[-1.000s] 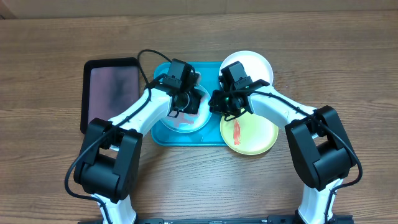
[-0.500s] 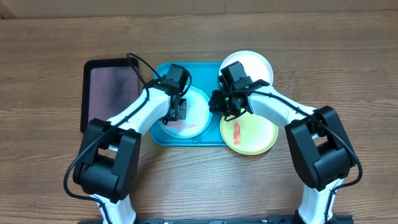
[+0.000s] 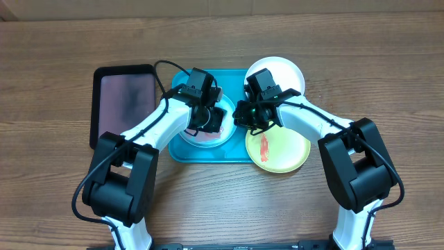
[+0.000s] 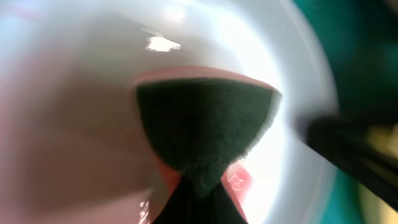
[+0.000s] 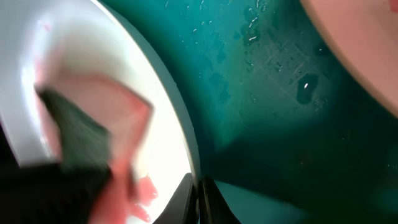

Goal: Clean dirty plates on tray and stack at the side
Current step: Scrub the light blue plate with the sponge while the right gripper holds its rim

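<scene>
Three plates show: the light blue plate lies in the turquoise tray, while the white plate and the red-streaked yellow-green plate sit at the tray's right edge. The left fingers are clenched on a dark green sponge pressed to the light blue plate, beside a red smear. The right fingers are closed tight at that plate's rim. A black tray rests on the counter, left.

Overhead top-down; both wrist views tight on one plate
</scene>
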You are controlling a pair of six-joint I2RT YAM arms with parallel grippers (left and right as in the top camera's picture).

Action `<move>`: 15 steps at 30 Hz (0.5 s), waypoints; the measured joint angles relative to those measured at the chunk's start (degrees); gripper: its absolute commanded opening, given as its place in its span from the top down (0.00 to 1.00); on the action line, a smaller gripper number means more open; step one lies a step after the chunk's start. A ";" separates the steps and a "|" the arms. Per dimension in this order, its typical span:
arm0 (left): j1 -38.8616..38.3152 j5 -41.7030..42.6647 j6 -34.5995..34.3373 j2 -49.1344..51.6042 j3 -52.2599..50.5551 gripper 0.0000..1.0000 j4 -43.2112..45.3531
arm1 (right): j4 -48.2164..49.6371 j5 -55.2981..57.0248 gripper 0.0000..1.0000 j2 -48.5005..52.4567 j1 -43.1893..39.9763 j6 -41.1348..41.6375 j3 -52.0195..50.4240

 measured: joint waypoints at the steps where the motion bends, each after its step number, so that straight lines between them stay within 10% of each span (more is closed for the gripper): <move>1: -0.02 -3.21 -2.14 0.00 0.00 0.96 0.04 | 0.02 -0.02 0.96 0.00 0.00 0.02 0.02; 8: 0.00 -23.10 -18.34 0.00 0.00 0.96 -5.33 | 0.20 -0.02 0.96 0.00 0.00 0.00 0.02; 15: 0.11 -16.85 -16.41 0.00 0.00 0.96 -10.38 | -0.13 0.00 0.96 0.00 0.04 -0.15 0.02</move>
